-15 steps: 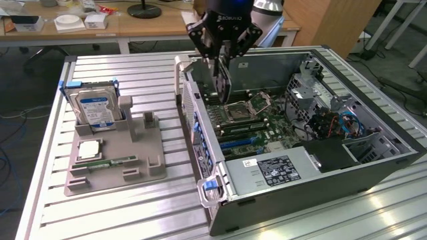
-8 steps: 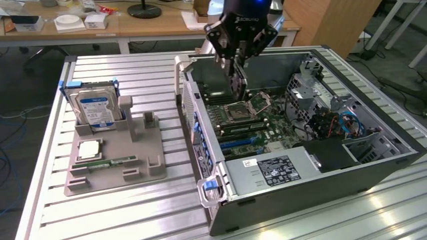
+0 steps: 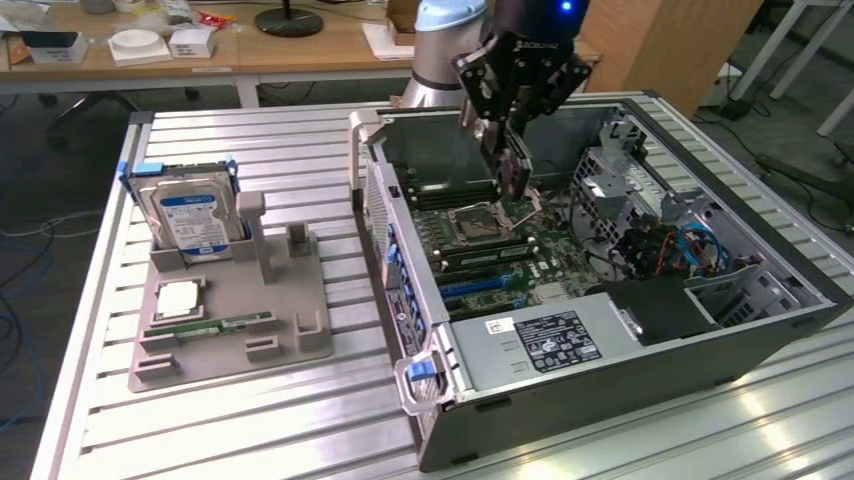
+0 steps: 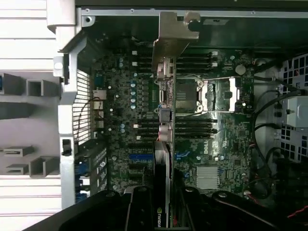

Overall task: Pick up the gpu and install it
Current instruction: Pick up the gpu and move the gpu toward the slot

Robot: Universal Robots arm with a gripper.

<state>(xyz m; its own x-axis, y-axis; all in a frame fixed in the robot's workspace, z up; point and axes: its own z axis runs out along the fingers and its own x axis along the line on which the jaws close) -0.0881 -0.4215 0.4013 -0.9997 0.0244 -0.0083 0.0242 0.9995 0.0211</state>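
Note:
My gripper (image 3: 511, 135) hangs above the open computer case (image 3: 641, 350), shut on the gpu (image 3: 515, 170). The gpu is a thin dark card held on edge, its lower end well above the motherboard (image 3: 534, 245) near the CPU socket (image 3: 474, 222). In the wrist view the gpu (image 4: 162, 120) runs edge-on away from the gripper (image 4: 162, 214), and its metal bracket (image 4: 172, 33) reaches toward the case wall. The dark fingers (image 4: 139, 207) press on both sides of the card. A blue slot (image 4: 144, 157) lies on the board just beside the card's edge.
A grey fixture (image 3: 267, 330) on the slatted table at the exterior view's left holds a blue-and-white hard drive (image 3: 194, 215), a CPU (image 3: 180, 298) and a green memory stick (image 3: 227, 324). Cables (image 3: 681, 250) and a drive cage (image 3: 621, 180) crowd the case's far side.

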